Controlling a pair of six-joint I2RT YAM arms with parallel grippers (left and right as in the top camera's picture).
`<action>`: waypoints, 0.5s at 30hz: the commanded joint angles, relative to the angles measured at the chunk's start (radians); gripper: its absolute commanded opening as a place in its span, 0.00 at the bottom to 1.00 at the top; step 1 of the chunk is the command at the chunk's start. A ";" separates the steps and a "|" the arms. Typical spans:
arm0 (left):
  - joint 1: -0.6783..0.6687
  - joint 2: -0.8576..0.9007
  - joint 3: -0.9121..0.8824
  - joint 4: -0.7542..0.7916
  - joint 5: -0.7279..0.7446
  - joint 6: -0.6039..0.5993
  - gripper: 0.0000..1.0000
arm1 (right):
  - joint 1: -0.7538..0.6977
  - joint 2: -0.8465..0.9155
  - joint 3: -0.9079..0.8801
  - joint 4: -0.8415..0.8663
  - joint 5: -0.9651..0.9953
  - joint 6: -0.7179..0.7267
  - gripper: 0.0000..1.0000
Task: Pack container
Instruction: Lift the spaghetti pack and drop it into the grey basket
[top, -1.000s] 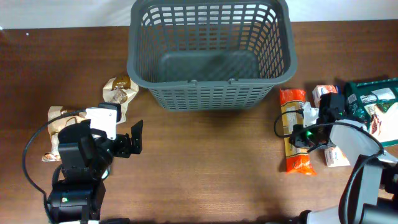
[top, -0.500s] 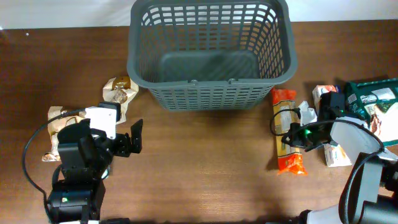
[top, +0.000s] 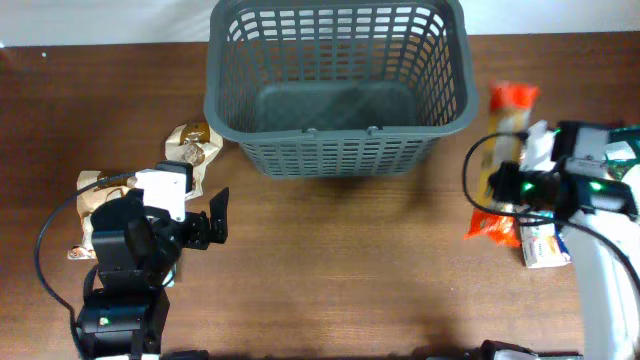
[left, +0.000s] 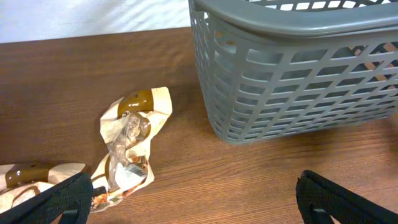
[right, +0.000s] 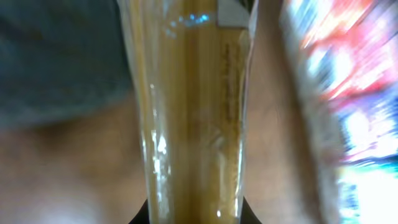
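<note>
While it stands upright | container (top: 340, 152): dark grey, lattice sides, solid rim

Matt grey plastic container (top: 338, 150), glossy clear-film pasta packet (right: 186, 112), crinkled shiny snack wrapper (left: 127, 146), smooth wood-grain table (top: 330, 270).

Soft even light; blurred pasta packet (right: 186, 112) close-up

Pasta packet (top: 503, 140) right of container (top: 340, 155)
</note>
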 joint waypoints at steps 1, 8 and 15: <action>0.001 0.002 0.008 0.006 -0.008 0.020 0.99 | 0.002 -0.080 0.118 0.002 0.098 0.062 0.04; 0.001 0.002 0.008 0.008 -0.008 0.020 0.99 | 0.003 -0.153 0.280 0.044 0.208 0.095 0.04; 0.001 0.002 0.008 0.026 -0.008 0.020 0.99 | 0.013 -0.143 0.323 0.357 -0.033 0.095 0.04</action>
